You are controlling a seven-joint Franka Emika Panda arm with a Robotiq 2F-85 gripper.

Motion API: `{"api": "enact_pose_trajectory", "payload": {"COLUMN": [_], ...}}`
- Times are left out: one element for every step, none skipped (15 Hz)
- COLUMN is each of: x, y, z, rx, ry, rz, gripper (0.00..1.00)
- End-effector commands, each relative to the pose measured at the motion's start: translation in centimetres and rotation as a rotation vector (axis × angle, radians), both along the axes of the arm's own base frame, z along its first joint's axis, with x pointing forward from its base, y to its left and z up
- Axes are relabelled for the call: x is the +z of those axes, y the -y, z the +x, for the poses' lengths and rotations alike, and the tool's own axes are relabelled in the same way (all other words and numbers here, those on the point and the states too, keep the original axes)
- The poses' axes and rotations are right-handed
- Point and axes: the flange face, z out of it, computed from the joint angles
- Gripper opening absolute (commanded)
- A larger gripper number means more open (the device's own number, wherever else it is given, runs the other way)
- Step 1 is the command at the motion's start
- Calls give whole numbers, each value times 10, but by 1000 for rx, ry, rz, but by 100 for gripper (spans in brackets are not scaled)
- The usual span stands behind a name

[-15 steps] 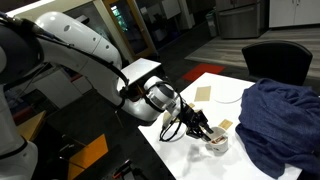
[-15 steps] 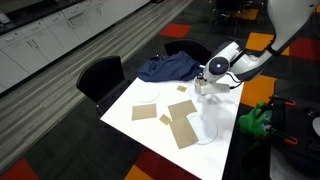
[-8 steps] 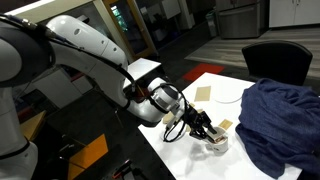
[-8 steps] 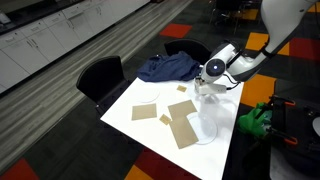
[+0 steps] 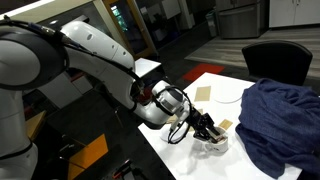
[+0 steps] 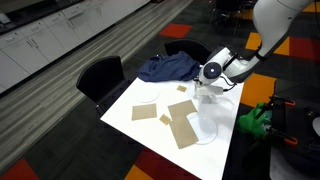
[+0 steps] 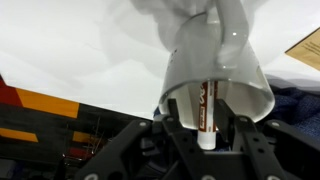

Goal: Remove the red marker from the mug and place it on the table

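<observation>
The white mug (image 5: pixel 216 143) stands near the edge of the white table (image 6: pixel 125 118); it also shows in the other exterior view (image 6: pixel 203 94). In the wrist view the mug (image 7: pixel 215 60) fills the centre with the red marker (image 7: pixel 207 108) standing in it, pale end towards the camera. My gripper (image 7: pixel 208 112) reaches into the mug from above. One finger stands on each side of the marker, close to it, with a narrow gap still showing on one side. The gripper also shows in both exterior views (image 5: pixel 208 132) (image 6: pixel 205 88).
A dark blue cloth (image 5: pixel 280 115) lies heaped on the table beside the mug. Several brown card squares (image 6: pixel 183 125) and flat white plates (image 6: pixel 145 110) lie on the table. Black chairs (image 6: pixel 100 75) stand along its far side. A green object (image 6: pixel 255 120) sits off the table edge.
The arm has shifted slightly and the gripper has settled a little lower at the mug. The mug and the marker have not moved.
</observation>
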Motion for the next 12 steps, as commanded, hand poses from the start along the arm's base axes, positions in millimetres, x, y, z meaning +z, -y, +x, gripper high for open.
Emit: {"api": "enact_pose_trajectory", "payload": {"x": [-6,-8,-9,-10,-11,-12,-13,-13,-14,-14,-14,-14], "y": [1,2,2,2,2,2,2,2,2,2,2,1], "z": [6,7,7,8,9,9,10,10,11,11,11,12], "rx": [7,9,10,10,12,14,15,16,16,16,16,17], "ry": [34,35,34,35,35,35,34,34,35,36,36,37], "rz": [20,21,22,23,23,22,22,21,20,19,18,17], "gripper": [43,43,42,42,42,42,39,32,14,12,6,0]}}
